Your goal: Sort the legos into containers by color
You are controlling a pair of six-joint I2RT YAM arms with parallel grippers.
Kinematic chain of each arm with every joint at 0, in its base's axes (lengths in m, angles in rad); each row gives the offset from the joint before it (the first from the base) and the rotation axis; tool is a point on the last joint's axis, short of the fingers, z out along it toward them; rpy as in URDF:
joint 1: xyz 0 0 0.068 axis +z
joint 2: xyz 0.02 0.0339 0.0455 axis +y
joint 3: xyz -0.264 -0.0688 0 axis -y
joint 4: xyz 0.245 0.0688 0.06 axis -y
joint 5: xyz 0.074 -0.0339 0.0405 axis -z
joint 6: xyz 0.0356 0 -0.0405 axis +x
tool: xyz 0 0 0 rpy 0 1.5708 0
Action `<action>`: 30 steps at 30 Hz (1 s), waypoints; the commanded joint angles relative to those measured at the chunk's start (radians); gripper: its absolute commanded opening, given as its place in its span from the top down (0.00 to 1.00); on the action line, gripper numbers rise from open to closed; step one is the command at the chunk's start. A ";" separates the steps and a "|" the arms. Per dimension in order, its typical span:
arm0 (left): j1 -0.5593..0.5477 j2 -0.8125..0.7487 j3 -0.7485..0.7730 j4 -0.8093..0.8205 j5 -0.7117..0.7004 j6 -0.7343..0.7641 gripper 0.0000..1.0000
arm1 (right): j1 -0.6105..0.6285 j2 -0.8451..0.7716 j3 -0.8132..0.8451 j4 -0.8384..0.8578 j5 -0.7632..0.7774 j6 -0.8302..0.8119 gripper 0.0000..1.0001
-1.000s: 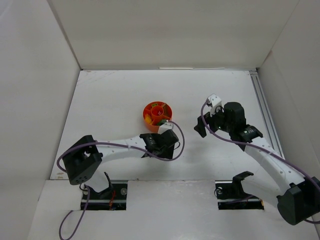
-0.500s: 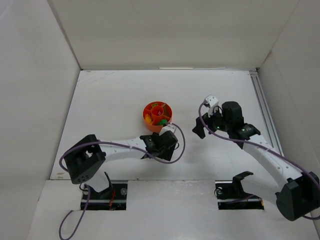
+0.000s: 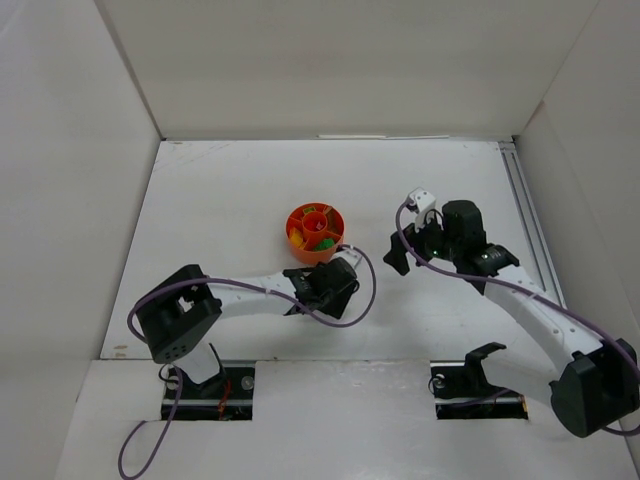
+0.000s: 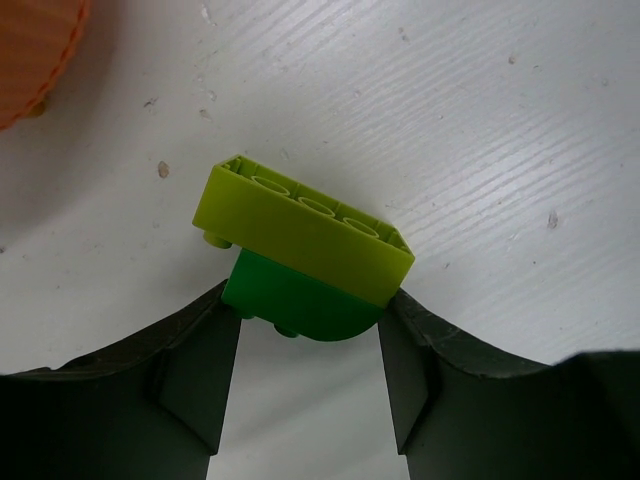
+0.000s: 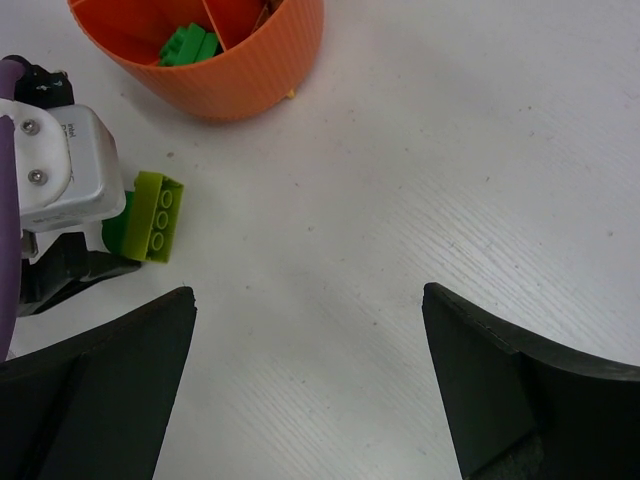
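Observation:
A lime lego (image 4: 300, 225) stacked on a green lego (image 4: 300, 305) lies on the white table just below the round orange dish (image 3: 297, 240). My left gripper (image 4: 310, 312) is shut on the green lower brick, with a fingertip against each of its sides. The right wrist view shows the same lime lego (image 5: 155, 215) beside the left gripper's white body (image 5: 60, 170), below the dish (image 5: 250, 70). Green legos (image 5: 190, 45) lie in one compartment. My right gripper (image 5: 308, 295) hangs wide open over bare table, right of the dish, holding nothing.
White walls enclose the table on the left, back and right. A metal rail (image 3: 528, 225) runs along the right edge. A purple cable (image 3: 360, 285) loops beside the left wrist. Yellow and red pieces also show inside the dish (image 3: 334, 222).
The left jaws have narrowed onto the stacked lego just below the dish. The right arm has barely moved, its jaws still wide.

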 commanded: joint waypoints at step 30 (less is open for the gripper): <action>-0.034 -0.342 0.078 0.178 0.156 0.290 0.76 | -0.009 0.215 0.188 -0.009 -0.543 0.369 0.05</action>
